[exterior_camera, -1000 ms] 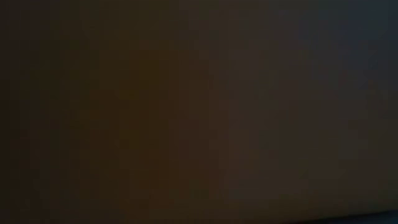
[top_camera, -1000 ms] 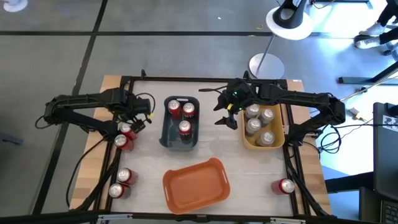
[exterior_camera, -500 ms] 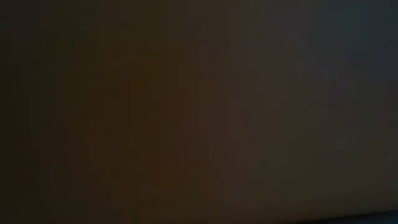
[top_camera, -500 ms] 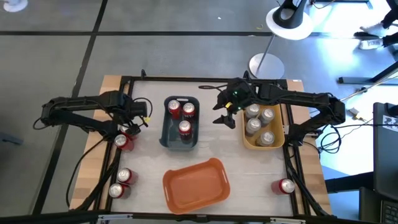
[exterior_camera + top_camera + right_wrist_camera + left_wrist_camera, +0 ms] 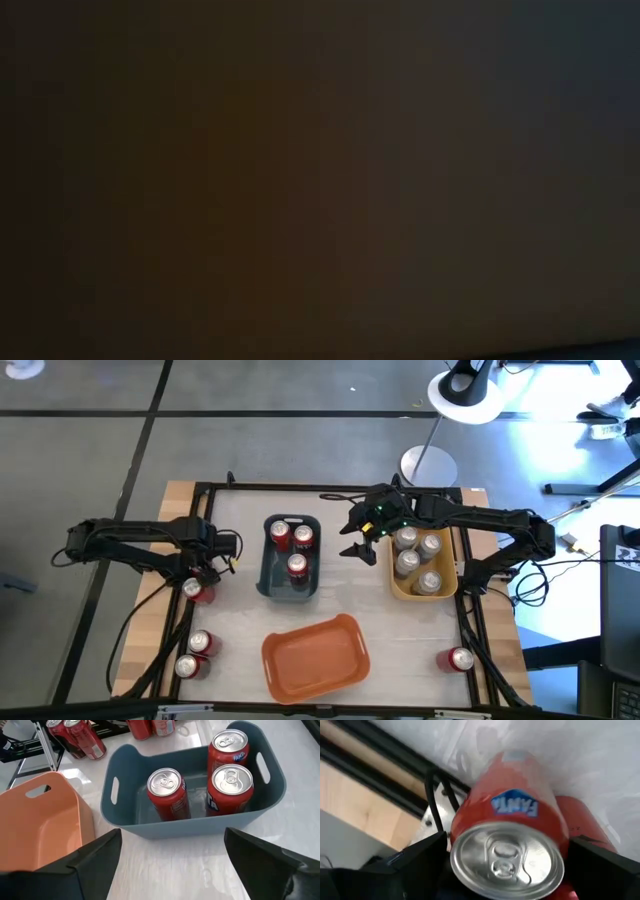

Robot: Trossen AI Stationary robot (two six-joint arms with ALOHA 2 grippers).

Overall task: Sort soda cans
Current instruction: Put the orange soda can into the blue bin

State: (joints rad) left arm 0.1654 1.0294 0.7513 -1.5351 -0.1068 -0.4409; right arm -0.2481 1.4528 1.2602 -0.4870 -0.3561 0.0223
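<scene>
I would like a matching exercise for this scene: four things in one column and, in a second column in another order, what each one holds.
Column one:
1. blue bin
2. yellow bin
3. orange bin
4. left gripper

Column two:
a. silver-grey cans
b. nothing inside
c. three red cans
d. one red can between its fingers

Pairs: 1-c, 2-a, 3-b, 4-d

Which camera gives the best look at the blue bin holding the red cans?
The right wrist view: the blue bin fills the picture, showing three upright red cans inside it. The high view shows the same bin whole but small. The left wrist view shows two red cans but no bin, and the low view is dark.
</scene>
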